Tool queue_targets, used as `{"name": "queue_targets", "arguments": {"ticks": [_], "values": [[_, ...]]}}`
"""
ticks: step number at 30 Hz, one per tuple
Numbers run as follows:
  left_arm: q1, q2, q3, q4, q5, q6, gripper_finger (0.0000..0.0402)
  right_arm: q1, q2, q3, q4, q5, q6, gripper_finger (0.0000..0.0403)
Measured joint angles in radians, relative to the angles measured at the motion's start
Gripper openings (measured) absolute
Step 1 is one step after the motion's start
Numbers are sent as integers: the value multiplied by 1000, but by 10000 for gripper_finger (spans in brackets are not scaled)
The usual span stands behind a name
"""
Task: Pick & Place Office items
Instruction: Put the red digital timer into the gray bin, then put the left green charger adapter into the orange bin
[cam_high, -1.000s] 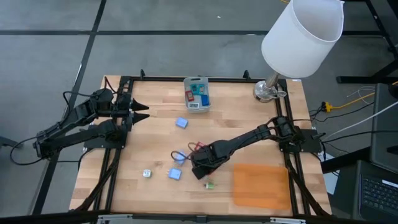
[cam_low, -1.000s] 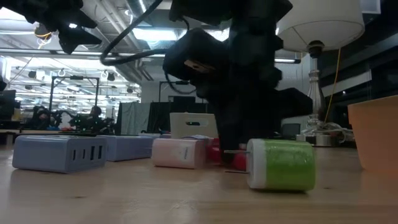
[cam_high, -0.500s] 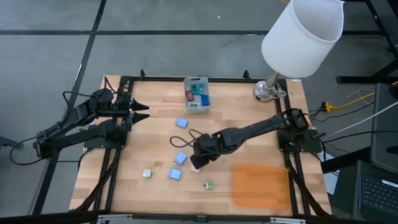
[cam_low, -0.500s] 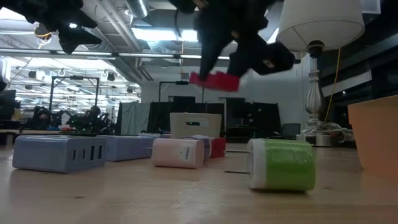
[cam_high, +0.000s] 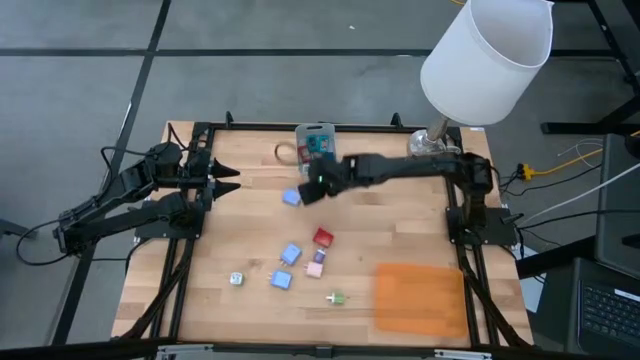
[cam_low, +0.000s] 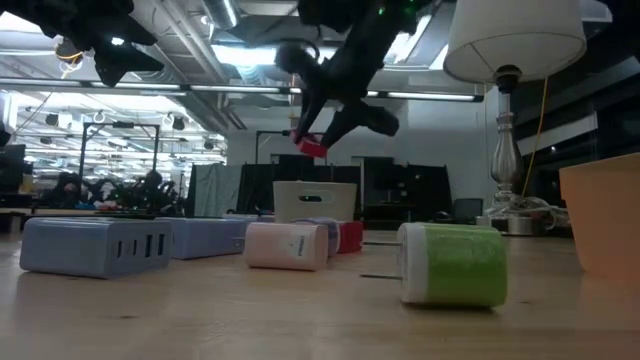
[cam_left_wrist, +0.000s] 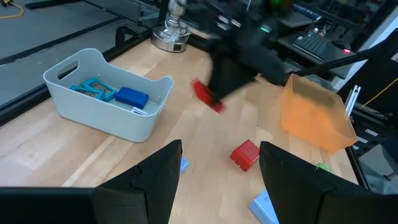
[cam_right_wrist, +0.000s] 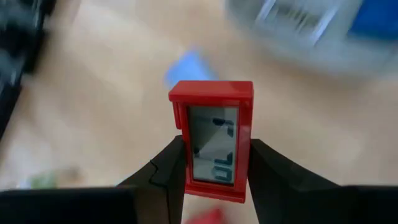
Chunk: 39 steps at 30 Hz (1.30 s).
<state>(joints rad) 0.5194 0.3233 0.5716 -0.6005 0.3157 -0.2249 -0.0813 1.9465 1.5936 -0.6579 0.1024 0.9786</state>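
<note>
Overhead and table-level cameras share the wooden table (cam_high: 250, 230); wrist cameras look close.

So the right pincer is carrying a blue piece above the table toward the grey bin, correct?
Not quite: the piece is red, not blue. The right wrist view shows it clamped between the right pincer's fingers, and the low view shows it held above the table, near the grey bin.
</note>
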Motion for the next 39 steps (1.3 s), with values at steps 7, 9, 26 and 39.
{"name": "queue_targets", "arguments": {"ticks": [7,9,26,39], "values": [[0,0,0,0,-11,0,212,-162,0,0,109,-6,-118,132],[0,0,0,0,-12,-5,212,-202,0,1,136,-13,-140,132],[0,0,0,7,-98,-27,212,-298,0,1,144,-92,-232,132],[0,0,0,7,-116,-49,212,-298,0,1,149,-87,-201,312]]}}
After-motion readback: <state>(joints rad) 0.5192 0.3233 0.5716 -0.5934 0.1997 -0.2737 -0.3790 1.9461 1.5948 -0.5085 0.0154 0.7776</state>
